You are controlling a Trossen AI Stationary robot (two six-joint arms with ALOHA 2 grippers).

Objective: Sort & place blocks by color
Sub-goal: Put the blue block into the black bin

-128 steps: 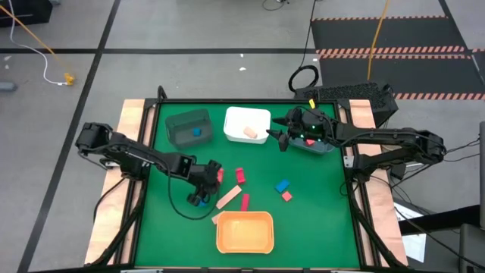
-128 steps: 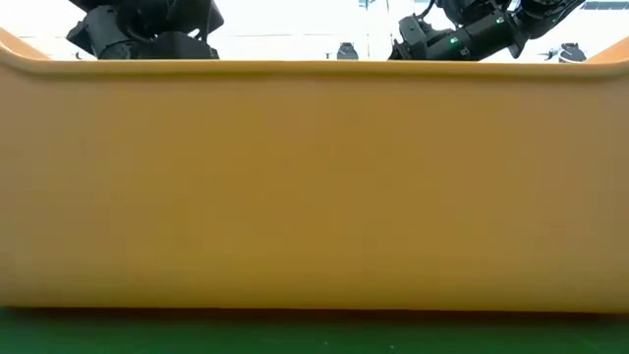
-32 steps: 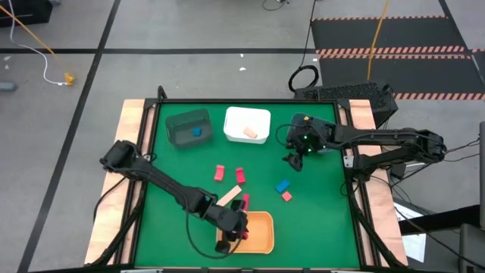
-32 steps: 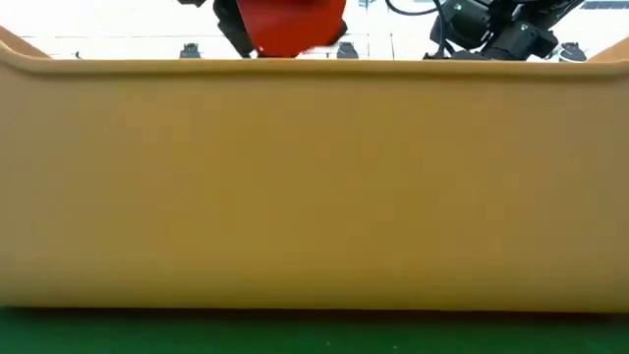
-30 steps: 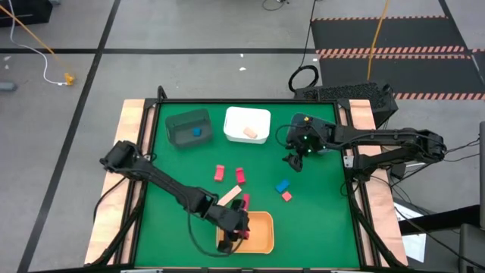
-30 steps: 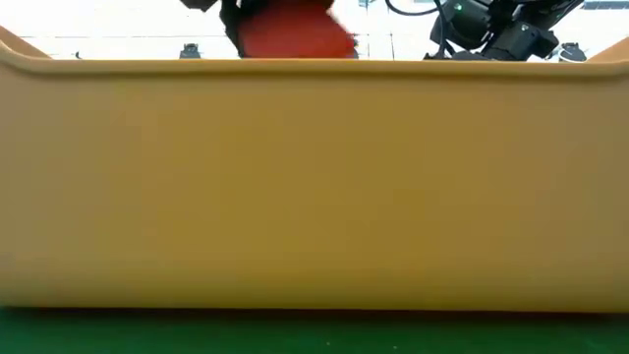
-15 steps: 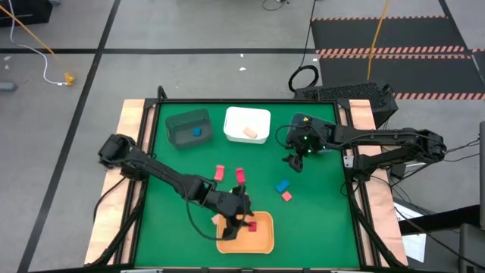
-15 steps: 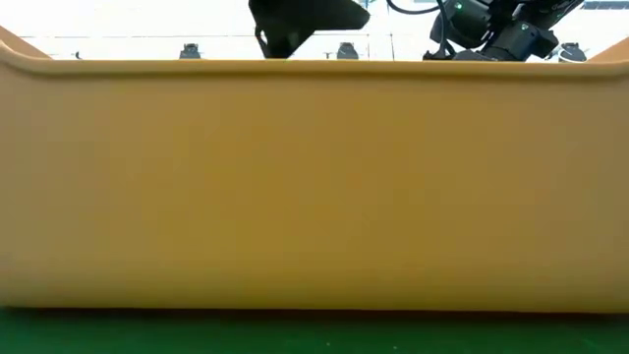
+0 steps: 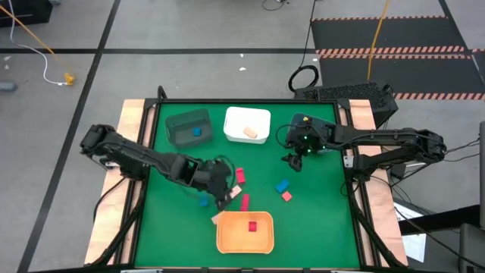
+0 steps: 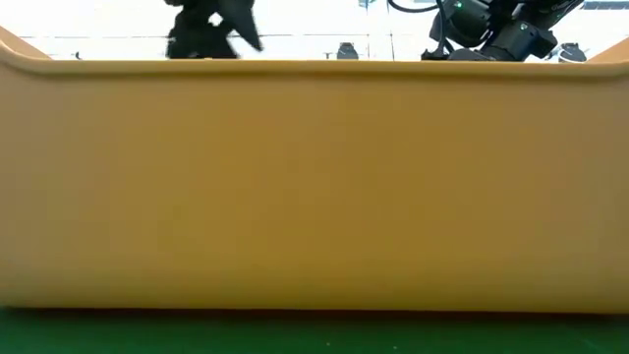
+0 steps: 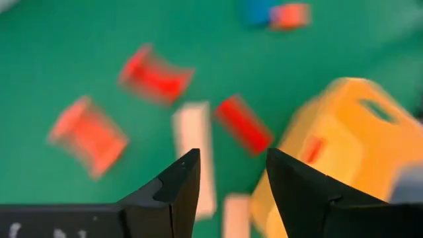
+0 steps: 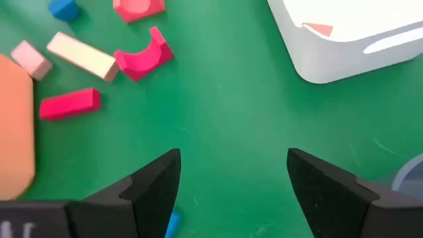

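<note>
Since a second ago the left gripper [image 9: 220, 184] has let go and pulled back, fingers apart; a red block [image 9: 252, 225] now lies in the orange bin [image 9: 227, 241]. Right gripper [image 9: 292, 159] hovers open, seemingly near the blue block [image 9: 283, 185].

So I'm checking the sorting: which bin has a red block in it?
The orange bin, nearest the table's front edge, holds the red block. The dark bin holds a blue one, the white bin a tan one.

Left gripper [image 9: 220, 191] hovers mid-table, seemingly empty, fingers parted; right gripper [image 9: 292, 161] hangs partly open.
</note>
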